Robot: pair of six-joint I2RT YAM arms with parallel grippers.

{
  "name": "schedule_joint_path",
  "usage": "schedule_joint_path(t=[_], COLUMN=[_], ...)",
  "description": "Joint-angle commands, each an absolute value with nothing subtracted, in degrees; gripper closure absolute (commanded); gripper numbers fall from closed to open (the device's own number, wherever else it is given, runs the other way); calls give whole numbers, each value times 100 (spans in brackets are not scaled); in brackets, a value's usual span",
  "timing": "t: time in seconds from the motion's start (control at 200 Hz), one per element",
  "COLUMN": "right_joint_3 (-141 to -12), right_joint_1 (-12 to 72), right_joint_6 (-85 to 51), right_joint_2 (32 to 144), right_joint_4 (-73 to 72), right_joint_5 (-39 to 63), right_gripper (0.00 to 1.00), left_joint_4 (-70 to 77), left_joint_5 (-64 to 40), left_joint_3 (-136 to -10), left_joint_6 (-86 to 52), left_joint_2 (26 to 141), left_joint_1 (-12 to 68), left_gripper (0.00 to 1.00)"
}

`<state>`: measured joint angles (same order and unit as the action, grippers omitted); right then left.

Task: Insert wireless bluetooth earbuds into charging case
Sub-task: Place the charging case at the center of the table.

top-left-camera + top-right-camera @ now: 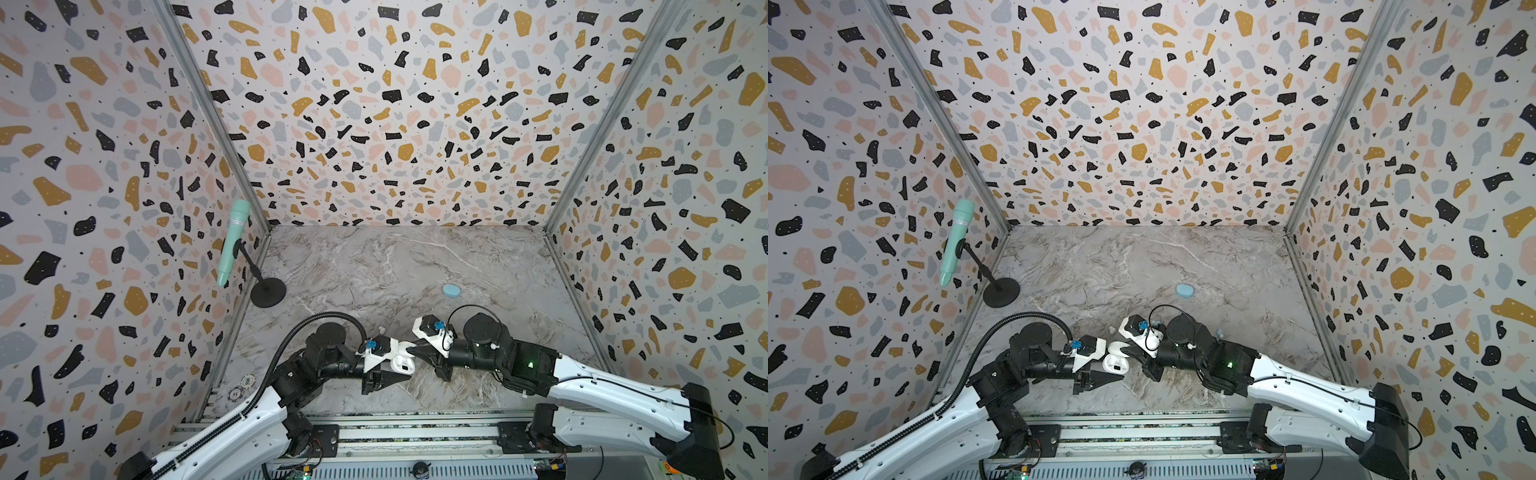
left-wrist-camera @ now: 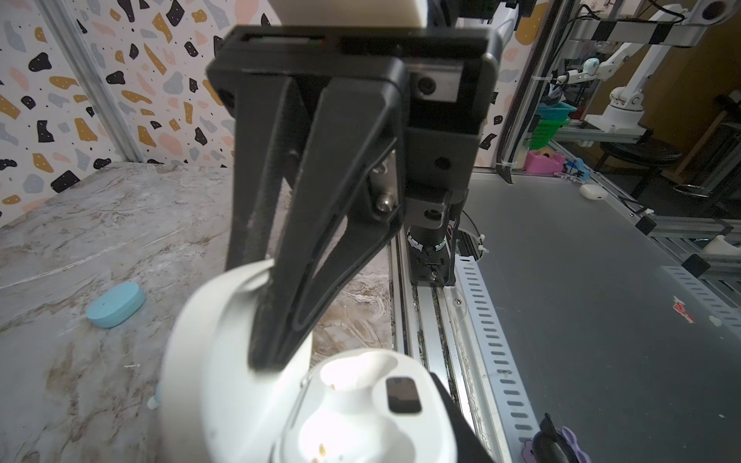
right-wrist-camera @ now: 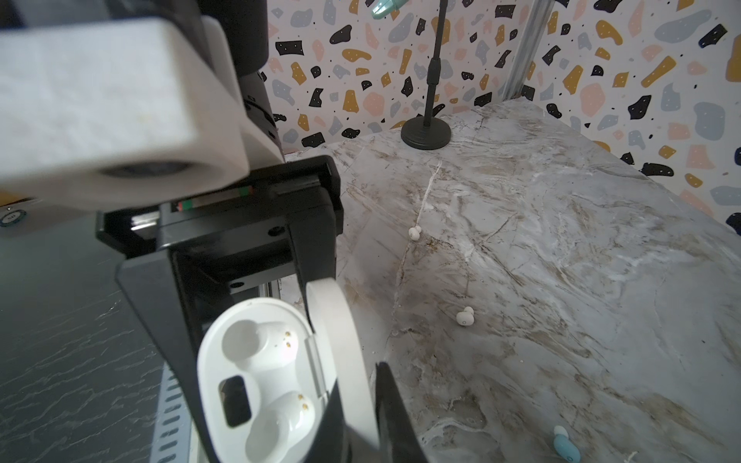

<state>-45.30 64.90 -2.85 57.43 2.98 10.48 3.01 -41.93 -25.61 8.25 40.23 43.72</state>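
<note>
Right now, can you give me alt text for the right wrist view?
An open white case, both sockets empty, fills the foreground, its raised lid pinched in the right claw. On the marble table beyond lie two white buds and a blue bud; a black stand sits by the wall.

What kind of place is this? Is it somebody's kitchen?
Probably a robot lab, not a kitchen: a small booth with speckled walls, two robot arms mounted on a metal rail, and another robot arm standing outside.
</note>
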Motion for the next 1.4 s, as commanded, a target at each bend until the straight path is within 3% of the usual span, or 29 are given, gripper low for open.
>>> schedule_joint_path(t=[0.0,0.23,0.441,0.556,0.706,1.146,1.397], right_joint_3=[-4754,-4818,-4865,-5038,-5043,-6010,-6832], right_joint_1=[6532,6539,6407,5832,5177,4619,4544], right_joint_6=[-479,-571,-529,-861,-1248,-563,241], right_joint_2=[5590,5672,5945,6287,6604,8362,9360], right_joint_4=[97,-75,-675,-879,-1410,-1587,-1277], right_joint_5=[1073,258,-675,-344,48,61,87], right_gripper=[100,100,100,100,100,100,100], left_joint_4=[792,947,1014,914,966,174,-133], left_joint_5=[-3356,-2976,-2363,-1663,-1,5077,6800], left_joint_3=[-2389,-2280,-2425,-2599,-2613,-3266,-3138], left_joint_6=[546,445,405,234,-570,-1941,-1824], left_joint_2=[3852,3609,3501,3305,2937,2770,3182], left_joint_1=[4348,4346,4346,4334,4341,4315,4085], left_gripper=[32,0,0,0,0,0,0])
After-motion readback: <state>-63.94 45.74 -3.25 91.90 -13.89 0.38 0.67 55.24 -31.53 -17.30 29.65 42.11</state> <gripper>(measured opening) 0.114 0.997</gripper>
